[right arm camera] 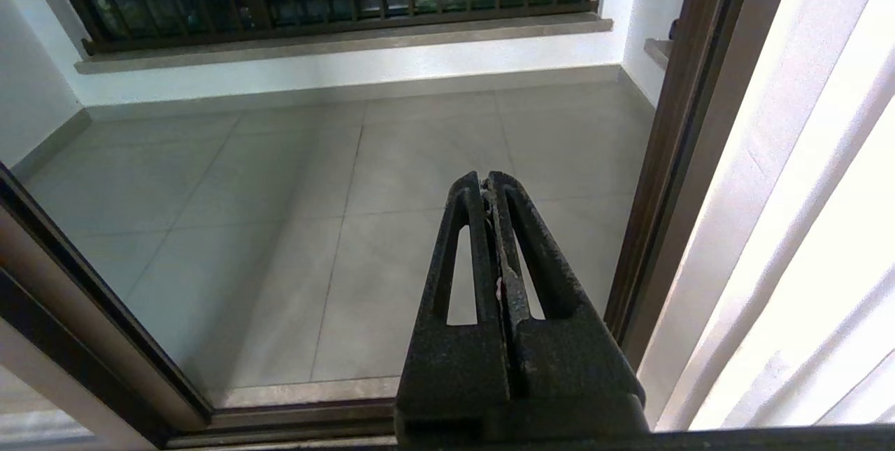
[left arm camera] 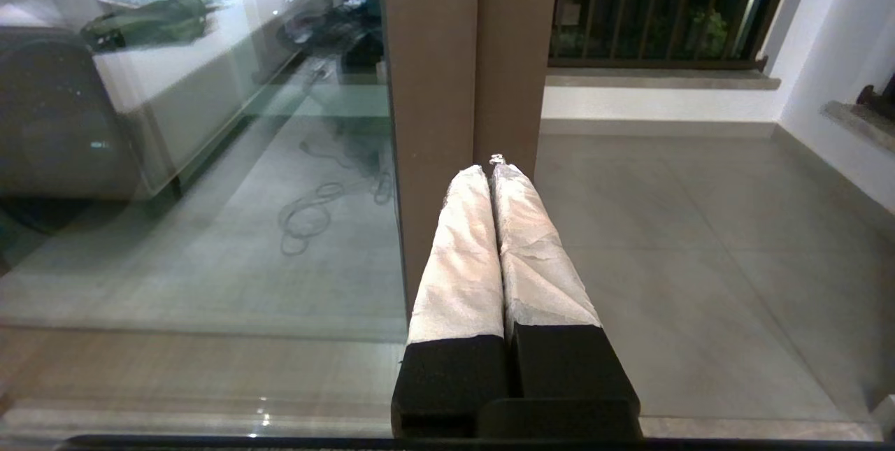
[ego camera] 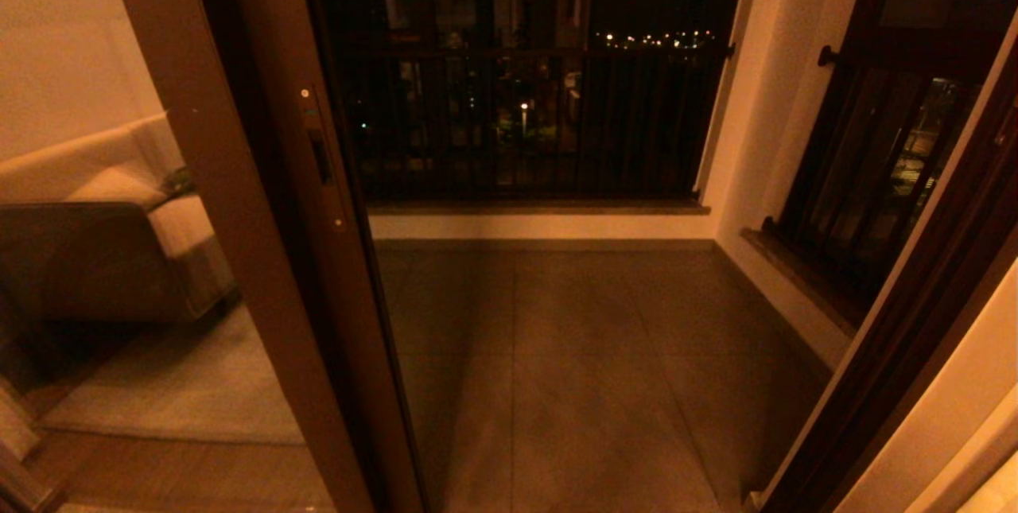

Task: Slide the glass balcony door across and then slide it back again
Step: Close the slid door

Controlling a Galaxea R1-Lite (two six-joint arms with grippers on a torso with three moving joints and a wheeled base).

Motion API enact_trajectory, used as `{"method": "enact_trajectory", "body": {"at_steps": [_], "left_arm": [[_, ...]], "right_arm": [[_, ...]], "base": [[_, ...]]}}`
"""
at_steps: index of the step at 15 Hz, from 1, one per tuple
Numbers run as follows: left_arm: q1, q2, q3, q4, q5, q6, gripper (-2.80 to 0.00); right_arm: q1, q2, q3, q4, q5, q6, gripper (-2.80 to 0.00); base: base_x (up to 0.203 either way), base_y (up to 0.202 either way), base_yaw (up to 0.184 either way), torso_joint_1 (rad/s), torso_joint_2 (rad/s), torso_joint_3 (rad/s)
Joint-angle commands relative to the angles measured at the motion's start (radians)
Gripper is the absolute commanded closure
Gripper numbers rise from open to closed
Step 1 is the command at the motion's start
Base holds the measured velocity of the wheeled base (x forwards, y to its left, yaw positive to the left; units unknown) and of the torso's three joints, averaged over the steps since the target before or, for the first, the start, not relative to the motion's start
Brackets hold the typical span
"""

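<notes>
Nearest, left hand [left arm camera: 491, 170] closed, white-wrapped fingers [left arm camera: 461, 248] pressed together, holding nothing; tips sit low in front of the brown stiles, contact can't be told. Right hand [right arm camera: 487, 182] also closed, black fingers [right arm camera: 531, 255] together, empty, hanging over the threshold track [right arm camera: 301, 395] at the open doorway. Neither hand shows in the head view. Glass balcony door [ego camera: 238, 203] stands slid to the left side of the opening, its brown stile with the recessed handle slot [ego camera: 320, 155] forming the left edge of the gap. Right edge is the dark door frame [ego camera: 915, 314] running against the white wall [ego camera: 962, 402]. Between them the opening is wide, grey tiled balcony floor [ego camera: 573, 354] open beyond it. Through the glass on the left, a sofa [ego camera: 119, 211] and rug [ego camera: 183, 386] as reflection or room behind. Farther back, low white wall with stone sill [ego camera: 541, 208], dark railing bars [ego camera: 525, 123] above it, and a barred window [ego camera: 883, 155] on the right wall.
</notes>
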Motion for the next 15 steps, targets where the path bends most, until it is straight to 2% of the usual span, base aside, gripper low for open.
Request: {"method": "enact_trajectory", "body": {"at_steps": [1, 9, 11, 12, 14, 15], "left_arm": [[0.000, 0.001, 0.038, -0.001, 0.001, 0.000, 0.00], [0.000, 0.001, 0.037, 0.007, 0.002, -0.001, 0.00], [0.000, 0.001, 0.039, 0.000, -0.002, 0.044, 0.00], [0.000, 0.001, 0.040, -0.015, -0.003, 0.045, 0.00], [0.000, 0.001, 0.040, -0.021, 0.003, 0.006, 0.00], [0.000, 0.001, 0.040, -0.021, 0.000, 0.011, 0.00]], "right_arm": [[0.000, 0.001, 0.000, 0.000, 0.000, 0.000, 0.00], [0.000, 0.001, 0.001, 0.000, 0.000, 0.000, 0.00], [0.000, 0.001, 0.001, 0.000, 0.000, 0.000, 0.00], [0.000, 0.001, 0.000, 0.000, 0.000, 0.000, 0.00], [0.000, 0.001, 0.001, 0.000, 0.000, 0.000, 0.00], [0.000, 0.001, 0.000, 0.000, 0.000, 0.000, 0.00]], "base": [[0.000, 0.000, 0.000, 0.000, 0.00, 0.000], [0.000, 0.000, 0.000, 0.000, 0.00, 0.000], [0.000, 0.000, 0.000, 0.000, 0.00, 0.000], [0.000, 0.000, 0.000, 0.000, 0.00, 0.000], [0.000, 0.000, 0.000, 0.000, 0.00, 0.000], [0.000, 0.000, 0.000, 0.000, 0.00, 0.000]]}}
